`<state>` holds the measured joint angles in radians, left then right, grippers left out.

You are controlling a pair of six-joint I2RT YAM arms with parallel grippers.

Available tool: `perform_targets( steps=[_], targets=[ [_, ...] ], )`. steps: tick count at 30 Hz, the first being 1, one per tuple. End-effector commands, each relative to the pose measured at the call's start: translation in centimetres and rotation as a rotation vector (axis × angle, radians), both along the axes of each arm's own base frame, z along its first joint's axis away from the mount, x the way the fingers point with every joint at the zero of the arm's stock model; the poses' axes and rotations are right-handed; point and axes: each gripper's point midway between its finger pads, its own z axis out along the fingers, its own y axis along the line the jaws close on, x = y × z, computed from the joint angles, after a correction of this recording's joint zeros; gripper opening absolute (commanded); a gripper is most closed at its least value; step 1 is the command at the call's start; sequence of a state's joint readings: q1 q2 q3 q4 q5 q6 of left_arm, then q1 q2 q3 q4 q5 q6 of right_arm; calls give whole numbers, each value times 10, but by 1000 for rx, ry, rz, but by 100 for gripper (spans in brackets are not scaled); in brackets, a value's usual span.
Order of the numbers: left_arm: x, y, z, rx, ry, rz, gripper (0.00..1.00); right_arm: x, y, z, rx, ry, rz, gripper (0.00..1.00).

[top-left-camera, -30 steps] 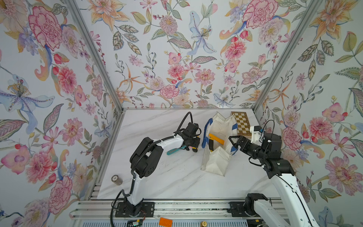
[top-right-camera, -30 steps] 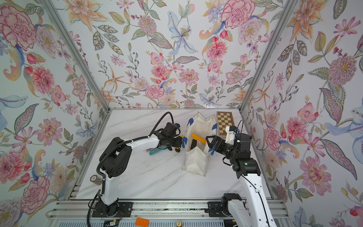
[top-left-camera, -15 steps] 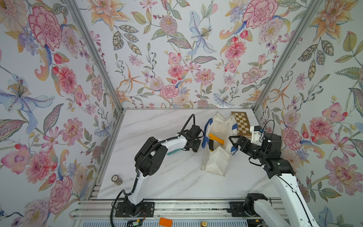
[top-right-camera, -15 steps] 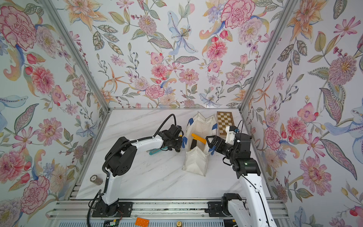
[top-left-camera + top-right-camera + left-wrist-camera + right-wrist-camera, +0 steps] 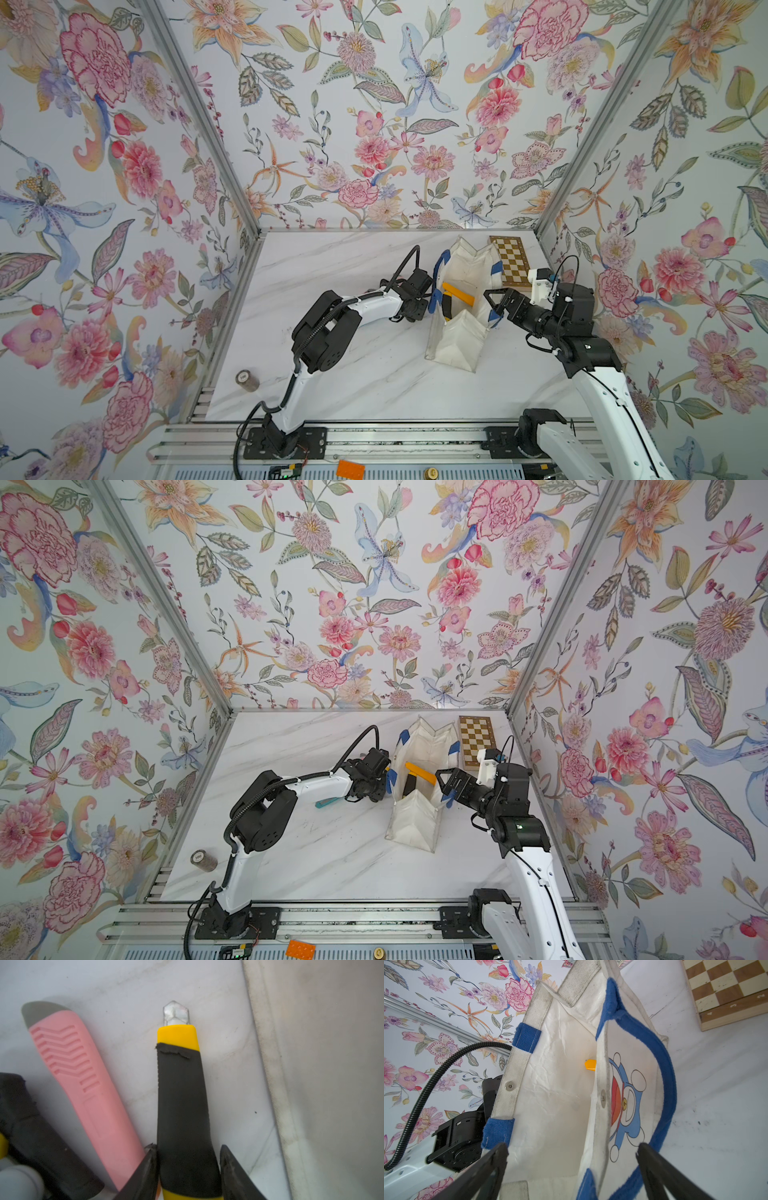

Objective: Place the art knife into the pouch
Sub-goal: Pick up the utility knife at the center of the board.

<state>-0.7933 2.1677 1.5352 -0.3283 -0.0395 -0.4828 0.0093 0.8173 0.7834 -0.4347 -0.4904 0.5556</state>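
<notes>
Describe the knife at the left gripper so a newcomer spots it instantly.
Start at the white pouch with blue handles. On the table outside its wall, at the left gripper, lies a knife with black grip, yellow collar and clear tip, unlike the pink knife beside it.

Two white-shelled arms with black joints, black ribbed cables and black grippers.
</notes>
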Motion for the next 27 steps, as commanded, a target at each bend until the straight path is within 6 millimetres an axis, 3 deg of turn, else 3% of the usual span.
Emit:
perform_targets(
  steps=[1, 6, 20, 27],
  targets=[
    [-6, 11, -18, 76, 20, 0, 42, -1, -2, -7, 7, 26, -9, 99],
    [-5, 18, -13, 100, -1, 8, 35, -2, -3, -12, 9, 36, -15, 99],
    [5, 49, 54, 91, -125, 55, 31, -5, -2, -8, 38, 27, -27, 99],
    [0, 54, 45, 105, -100, 52, 31, -3, 0, -11, 45, 35, -17, 99]
  ],
)
